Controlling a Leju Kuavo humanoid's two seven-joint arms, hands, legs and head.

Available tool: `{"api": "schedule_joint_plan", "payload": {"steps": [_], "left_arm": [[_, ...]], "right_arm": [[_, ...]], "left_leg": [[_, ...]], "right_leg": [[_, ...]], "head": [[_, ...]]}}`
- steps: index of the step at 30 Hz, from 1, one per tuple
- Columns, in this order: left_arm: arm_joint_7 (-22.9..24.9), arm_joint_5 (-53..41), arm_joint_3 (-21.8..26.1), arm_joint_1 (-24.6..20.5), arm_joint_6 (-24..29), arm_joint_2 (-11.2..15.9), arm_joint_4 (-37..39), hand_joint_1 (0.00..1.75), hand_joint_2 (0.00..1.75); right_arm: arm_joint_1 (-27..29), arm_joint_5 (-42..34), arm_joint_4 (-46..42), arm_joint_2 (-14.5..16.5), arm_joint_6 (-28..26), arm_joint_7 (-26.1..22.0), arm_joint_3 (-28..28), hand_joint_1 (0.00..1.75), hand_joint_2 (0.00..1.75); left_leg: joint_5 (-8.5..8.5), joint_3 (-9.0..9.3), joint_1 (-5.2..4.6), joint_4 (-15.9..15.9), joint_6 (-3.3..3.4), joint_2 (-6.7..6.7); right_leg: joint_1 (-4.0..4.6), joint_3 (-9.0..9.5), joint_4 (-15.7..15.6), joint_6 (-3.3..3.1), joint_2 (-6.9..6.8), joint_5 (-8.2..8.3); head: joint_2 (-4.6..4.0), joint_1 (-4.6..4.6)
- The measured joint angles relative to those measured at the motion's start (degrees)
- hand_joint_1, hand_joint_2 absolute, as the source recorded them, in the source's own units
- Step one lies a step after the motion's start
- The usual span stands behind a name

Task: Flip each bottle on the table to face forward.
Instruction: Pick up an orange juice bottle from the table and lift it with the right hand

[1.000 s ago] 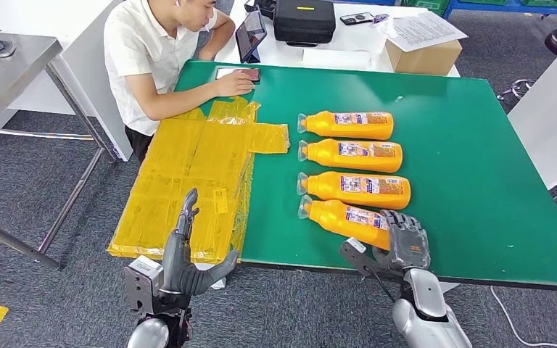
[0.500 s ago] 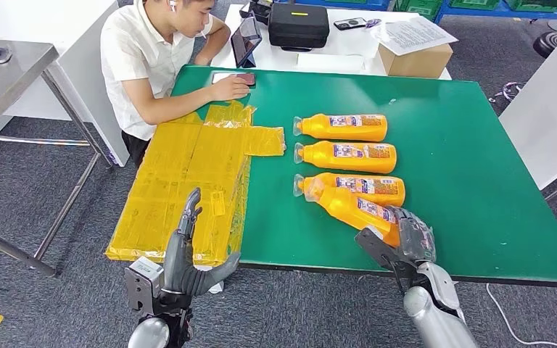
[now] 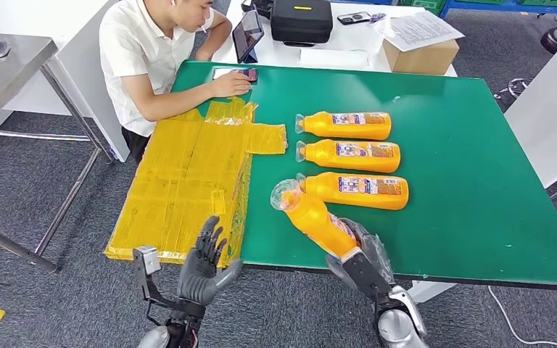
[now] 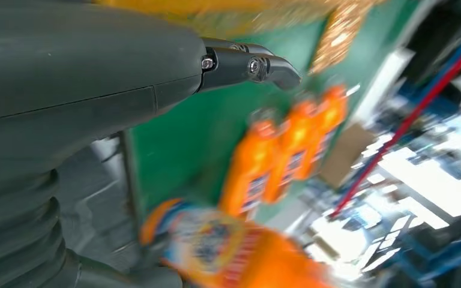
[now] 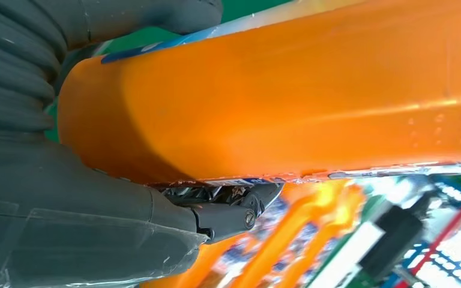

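Note:
Three orange bottles lie in a row on the green table [image 3: 471, 181], caps to the left: far bottle [image 3: 344, 125], middle bottle [image 3: 349, 154], near bottle [image 3: 355, 189]. My right hand [image 3: 359, 257] grips the base of a fourth orange bottle [image 3: 310, 215] at the table's front edge; it is lifted and tilted, its clear cap up and to the left. The right wrist view shows this held bottle [image 5: 288, 90] close up, pressed against the hand. My left hand [image 3: 203, 262] is above table height, just in front of the front edge, fingers spread, holding nothing; it appears blurred in the left wrist view [image 4: 84, 66].
A flattened yellow sheet [image 3: 188, 181] covers the table's left part and overhangs its edge. A person [image 3: 152, 58] sits at the far left corner with a hand on a phone [image 3: 238, 74]. A cardboard box [image 3: 421, 54] and a black case [image 3: 302, 20] stand behind.
My right hand has lifted the nearest bottle out of the row and swung it up and to the left, cap rising. My left hand has dropped lower and turned.

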Motion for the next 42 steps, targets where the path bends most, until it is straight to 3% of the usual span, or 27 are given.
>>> {"api": "schedule_joint_plan", "payload": {"steps": [8,17,33,34,37,38,39,40,42], "left_arm": [[0.1,0.6,-4.5,-3.6,-2.5,1.6,6.5,0.0,1.75],[-0.8,-2.8,-5.9,-5.3,-4.2,1.7,5.2,0.0,1.75],[0.2,-0.4,-5.6,-6.6,-4.3,0.9,3.9,0.0,1.75],[0.3,-0.4,-5.6,-6.6,-4.4,0.9,3.9,0.17,1.75],[0.6,-0.6,-5.6,-6.7,-4.4,0.9,3.8,1.48,1.75],[0.8,-0.8,-5.6,-6.7,-4.4,0.9,3.9,1.75,1.75],[0.9,-1.1,-5.7,-6.9,-4.2,0.9,3.9,1.75,1.75],[1.0,-1.5,-5.7,-7.1,-3.8,0.9,4.2,1.75,1.75],[0.9,-1.9,-5.8,-7.8,-3.0,0.9,4.9,1.75,1.75]], "right_arm": [[-0.8,-1.9,-0.6,2.6,2.6,-1.8,5.5,1.7,1.75],[-2.8,-2.6,3.2,4.1,6.6,-1.2,12.4,1.75,1.75],[-5.1,-2.5,9.5,6.1,7.9,-1.4,19.4,1.73,1.75],[-5.3,-2.6,9.8,6.2,7.9,-1.4,19.5,1.74,1.75],[-5.6,-2.6,10.4,6.4,7.4,-1.4,19.8,1.71,1.75],[-5.7,-2.5,10.6,6.4,6.8,-1.4,19.9,1.7,1.75],[-5.8,-2.2,10.8,6.5,6.2,-1.4,20.0,1.68,1.75],[-5.9,-1.8,10.9,6.6,5.4,-1.4,20.1,1.53,1.75],[-6.3,-1.3,11.2,6.7,4.3,-1.1,20.4,0.74,1.75]], "left_leg": [[0.01,-0.35,-0.03,0.0,0.02,-0.07],[0.01,-0.47,-0.03,0.0,0.02,-0.11],[0.01,-0.54,-0.03,0.0,0.02,-0.11],[0.01,-0.54,-0.03,0.0,0.02,-0.11],[0.01,-0.55,-0.03,0.0,0.02,-0.11],[0.01,-0.56,-0.03,0.0,0.02,-0.12],[0.01,-0.56,-0.03,0.0,0.02,-0.12],[0.01,-0.56,-0.04,0.0,0.02,-0.12],[0.02,-0.56,-0.03,0.0,0.02,-0.12]], "right_leg": [[-0.03,-0.32,0.0,0.01,-0.07,-0.01],[-0.04,-0.41,0.0,0.01,-0.11,-0.03],[-0.03,-0.5,0.0,0.01,-0.12,-0.03],[-0.03,-0.5,0.0,0.01,-0.12,-0.03],[-0.04,-0.51,0.0,0.01,-0.12,-0.03],[-0.04,-0.51,0.0,0.01,-0.12,-0.03],[-0.04,-0.51,0.0,0.01,-0.12,-0.03],[-0.04,-0.51,0.0,0.01,-0.12,-0.03],[-0.04,-0.51,0.0,0.01,-0.12,-0.03]], "head": [[0.0,-0.01],[0.0,0.01],[0.0,0.0],[0.0,0.0],[0.0,0.0],[0.0,0.0],[0.0,0.0],[0.0,0.0],[0.0,0.0]]}}
